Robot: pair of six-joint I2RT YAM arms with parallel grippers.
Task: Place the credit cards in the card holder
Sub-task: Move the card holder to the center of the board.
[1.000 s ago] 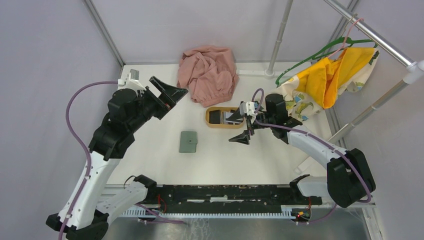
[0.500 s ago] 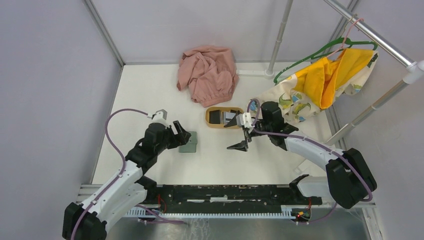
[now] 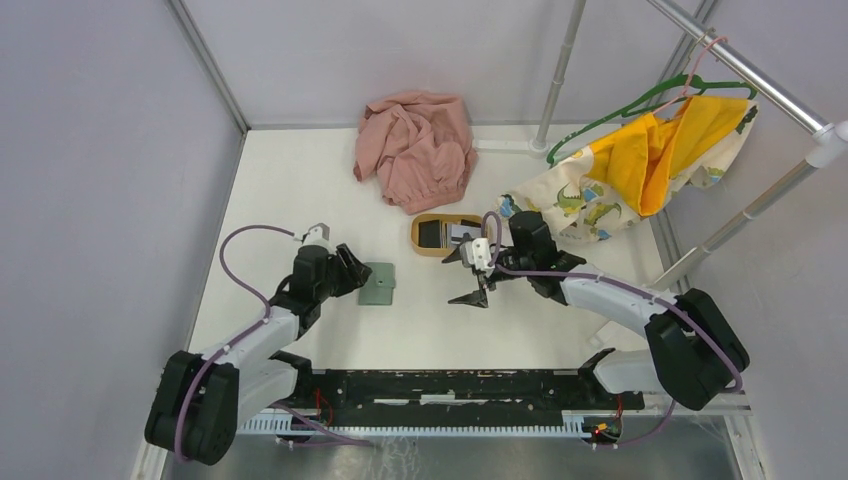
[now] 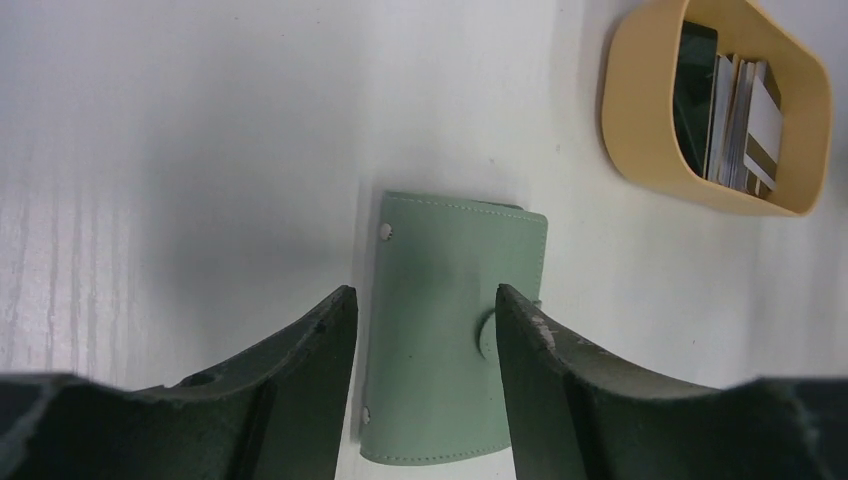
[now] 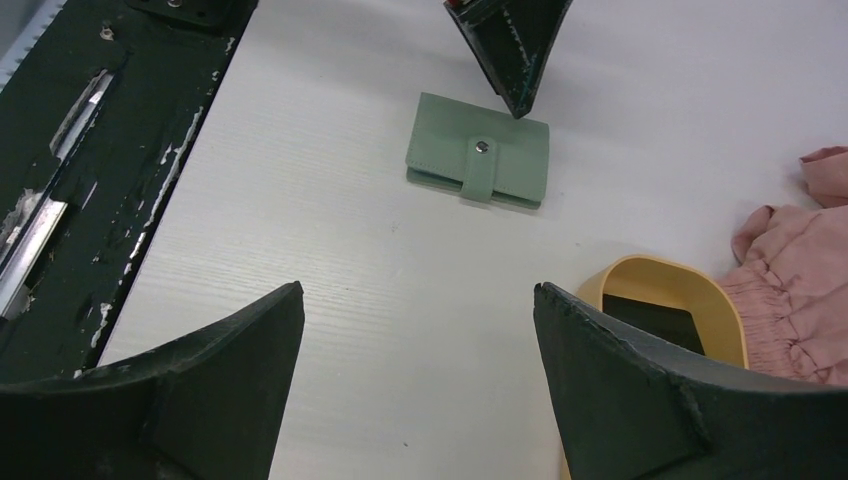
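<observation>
Toward the left edge of the worktop (image 3: 300, 190), we note the left gripper (image 4: 422, 292) half-open over the closed card holder (image 4: 432, 345), holding nothing; right gripper (image 5: 418, 288) wide open, empty, near the tray (image 5: 640, 270)

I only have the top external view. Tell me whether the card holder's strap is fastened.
Observer: Fastened. The right wrist view shows the card holder closed, its strap snapped on a metal stud.
Operator: Report how the left gripper sits around it.
Observer: In the left wrist view the left gripper is open, one finger beside the holder's edge, the other over its strap side. I cannot tell if they touch.
Operator: Now read me the tray.
Observer: The tan tray holds the credit cards, pale ones leaning on edge beside a black one.
</observation>
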